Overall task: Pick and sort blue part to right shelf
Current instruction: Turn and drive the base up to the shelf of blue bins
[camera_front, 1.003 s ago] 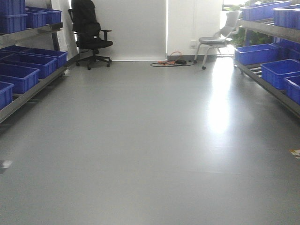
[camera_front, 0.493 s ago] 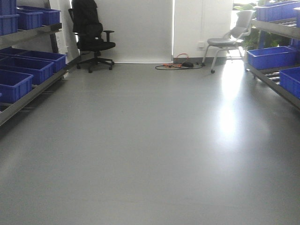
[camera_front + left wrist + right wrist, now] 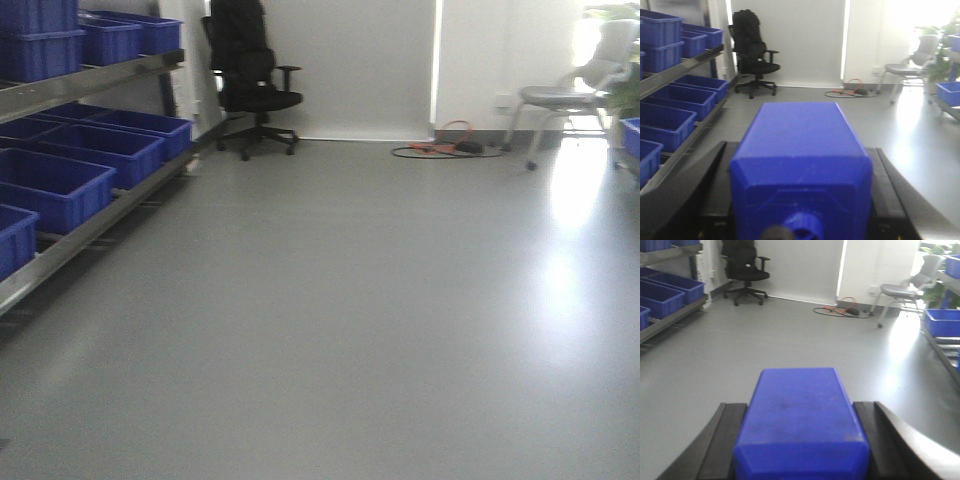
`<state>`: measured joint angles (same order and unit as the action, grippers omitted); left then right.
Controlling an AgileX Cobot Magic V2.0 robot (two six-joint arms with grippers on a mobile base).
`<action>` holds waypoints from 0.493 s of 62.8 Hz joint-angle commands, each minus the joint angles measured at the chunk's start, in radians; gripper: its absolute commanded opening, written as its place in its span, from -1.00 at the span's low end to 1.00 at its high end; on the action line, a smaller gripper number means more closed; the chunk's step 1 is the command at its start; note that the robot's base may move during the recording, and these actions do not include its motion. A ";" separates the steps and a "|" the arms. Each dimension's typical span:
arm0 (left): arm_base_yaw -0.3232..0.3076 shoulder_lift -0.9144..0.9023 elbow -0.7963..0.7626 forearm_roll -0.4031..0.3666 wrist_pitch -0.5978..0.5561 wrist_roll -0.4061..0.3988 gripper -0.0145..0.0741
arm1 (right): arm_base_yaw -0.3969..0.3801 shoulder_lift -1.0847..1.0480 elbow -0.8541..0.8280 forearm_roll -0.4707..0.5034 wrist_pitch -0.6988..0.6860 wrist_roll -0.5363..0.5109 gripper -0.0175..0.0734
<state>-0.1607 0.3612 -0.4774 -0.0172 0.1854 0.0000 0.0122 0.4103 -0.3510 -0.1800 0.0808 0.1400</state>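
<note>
Two blue blocks are in hand, one per arm. I take the blue part point(image 3: 800, 150) to be the one in the left gripper point(image 3: 801, 210). Its sloped shoulders and round capped neck point back at the wrist camera. The black fingers point(image 3: 707, 195) are clenched on its two flanks, and it is held in the air over the aisle floor point(image 3: 350, 320). The right gripper point(image 3: 800, 450) is closed the same way on a second block point(image 3: 800, 415). That one is flat-topped and shows no neck from its view, so I cannot tell its kind. I judge the pick done and the sort not yet. The right shelf point(image 3: 942, 352) with its bin point(image 3: 941, 320) shows only at the edge of the wrist views, well apart from the part. The front camera mostly takes in the left shelf point(image 3: 100, 220) and its bins point(image 3: 55, 185). Ahead, by the far wall, are a black chair point(image 3: 250, 80), a grey chair point(image 3: 575, 95) and a cable point(image 3: 445, 150). What is left, as I see it: bring the base round to the left shelf, reach the left arm over a bin, and release.
</note>
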 commanded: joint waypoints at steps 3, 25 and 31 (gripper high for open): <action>-0.005 0.011 -0.030 -0.001 -0.093 0.000 -0.01 | -0.006 0.005 -0.031 -0.011 -0.090 -0.007 0.24; -0.005 0.011 -0.030 -0.001 -0.093 0.000 -0.01 | -0.006 0.005 -0.031 -0.011 -0.090 -0.007 0.24; -0.005 0.011 -0.030 -0.001 -0.093 0.000 -0.01 | -0.006 0.005 -0.031 -0.011 -0.090 -0.007 0.24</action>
<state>-0.1607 0.3612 -0.4774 -0.0172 0.1854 0.0000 0.0122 0.4103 -0.3510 -0.1804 0.0808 0.1400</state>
